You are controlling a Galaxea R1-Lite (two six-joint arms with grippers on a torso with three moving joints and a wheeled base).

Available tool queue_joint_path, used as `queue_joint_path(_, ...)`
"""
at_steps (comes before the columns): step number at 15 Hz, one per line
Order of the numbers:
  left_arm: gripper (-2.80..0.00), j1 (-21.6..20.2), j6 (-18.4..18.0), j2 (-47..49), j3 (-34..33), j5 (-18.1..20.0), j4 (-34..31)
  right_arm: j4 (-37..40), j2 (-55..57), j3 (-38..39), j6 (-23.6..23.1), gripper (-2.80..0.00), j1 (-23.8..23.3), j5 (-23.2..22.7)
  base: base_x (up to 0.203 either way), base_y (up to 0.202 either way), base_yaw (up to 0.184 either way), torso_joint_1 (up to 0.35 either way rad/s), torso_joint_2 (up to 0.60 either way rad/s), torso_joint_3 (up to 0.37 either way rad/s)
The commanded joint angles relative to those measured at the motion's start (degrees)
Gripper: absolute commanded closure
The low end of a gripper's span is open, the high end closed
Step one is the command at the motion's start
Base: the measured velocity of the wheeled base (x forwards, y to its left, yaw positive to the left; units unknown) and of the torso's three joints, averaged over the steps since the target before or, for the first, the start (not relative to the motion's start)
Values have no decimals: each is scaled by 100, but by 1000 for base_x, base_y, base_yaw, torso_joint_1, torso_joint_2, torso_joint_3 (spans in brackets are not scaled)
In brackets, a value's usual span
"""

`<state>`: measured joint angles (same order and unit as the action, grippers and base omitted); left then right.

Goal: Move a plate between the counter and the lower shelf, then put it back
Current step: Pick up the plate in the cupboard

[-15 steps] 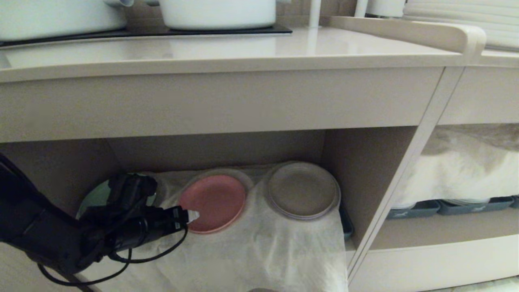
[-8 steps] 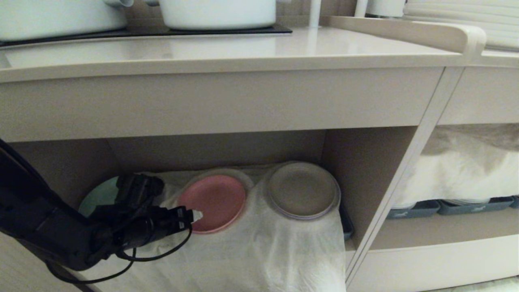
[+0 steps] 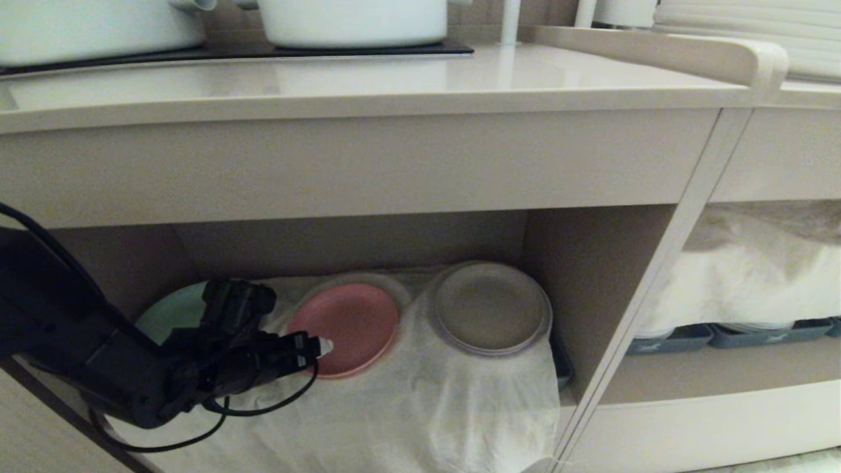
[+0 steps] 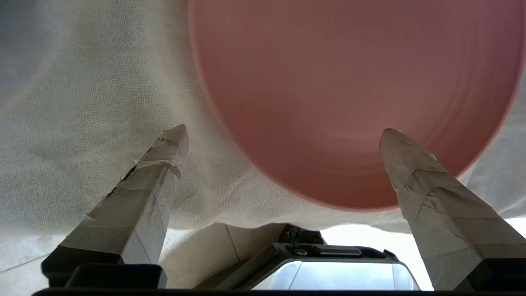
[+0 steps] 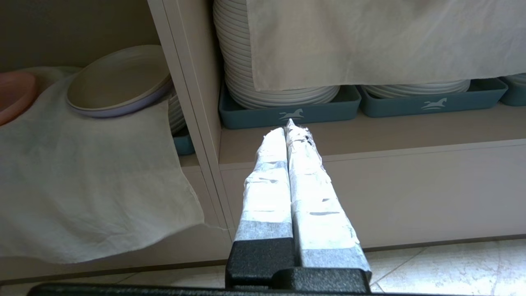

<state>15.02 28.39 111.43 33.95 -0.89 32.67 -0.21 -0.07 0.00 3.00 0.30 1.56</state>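
Down on the lower shelf (image 3: 585, 263): the plate (image 3: 348, 325), small, round, pink, flat on the thin white cloth (image 3: 420, 407), between a green plate (image 3: 174, 312) on the left and a stack of pale plates (image 3: 489, 307) on the right. Close to the stack's rim, whether touching or just apart cannot be told. Cloth draped over the shelf's front edge and hanging down.

At the plate's near-left rim, the left gripper (image 3: 322, 345), reaching in tilted downward from the left on a black arm with a looping cable. From the left wrist view, taped fingers (image 4: 164, 164) spread wide, one over the cloth beside the plate, the other in front of the plate's lower edge; plate (image 4: 353, 98) filling most of the space ahead, nothing clamped. Contact between fingertips and rim not clear.

Above, the counter (image 3: 368, 85), glossy beige, with a black hob panel (image 3: 243, 49) at the back carrying two white pots (image 3: 355, 20).

Off to the right, the right gripper (image 5: 289, 127), low before the neighbouring shelf, taped fingers pressed together and empty, pointing toward a blue-grey tray (image 5: 287, 109) of stacked white plates under another hanging cloth.
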Motion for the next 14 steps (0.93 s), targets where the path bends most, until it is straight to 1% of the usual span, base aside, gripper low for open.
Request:
queue_joint_path(1, -280, 45, 20, 82, 33, -17, 26, 0, 7, 0, -1, 0, 5, 2, 0, 0, 0, 0, 0, 0)
queue_joint_path(3, -280, 62, 26, 129, 41, -54, 29, 3, 7, 0, -1, 0, 5, 2, 0, 0, 0, 0, 0, 0)
queue_joint_path(5, -280, 80, 26, 211, 51, -198, 71, -6, 7, 0, -1, 0, 5, 2, 0, 0, 0, 0, 0, 0)
queue_joint_path(8, -280, 89, 26, 248, 51, -216, 231, 3, 7, 0, -1, 0, 5, 2, 0, 0, 0, 0, 0, 0)
queue_joint_path(14, -280, 89, 26, 239, 42, -219, 240, -6, 7, 0, -1, 0, 5, 2, 0, 0, 0, 0, 0, 0)
